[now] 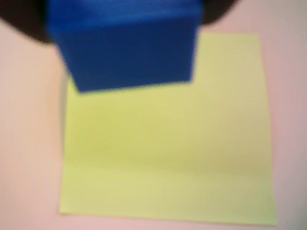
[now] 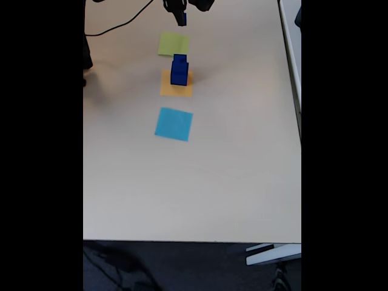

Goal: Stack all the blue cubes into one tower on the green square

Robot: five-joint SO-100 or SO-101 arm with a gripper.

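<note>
fingers [image 2: 181, 20]: clamped on blue cube [image 1: 127, 48], 12 o'clock over green square [image 1: 168, 143]
tower [image 2: 179, 70]: blue cubes on orange square [image 2: 176, 90], mid-tabletop [image 2: 200, 182]
blue square [image 2: 174, 124]: 6 o'clock of tower

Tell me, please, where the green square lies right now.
In the fixed view the green square lies bare near the table's far edge, just beyond the orange square.

paper squares, plastic-looking cubes

the green square [image 1: 168, 153] looks like thin matt paper with a faint crease. the blue cube [image 1: 127, 52] above it seems smooth, slightly glossy plastic. the table [image 2: 230, 182] is smooth, matt and pale.
</note>
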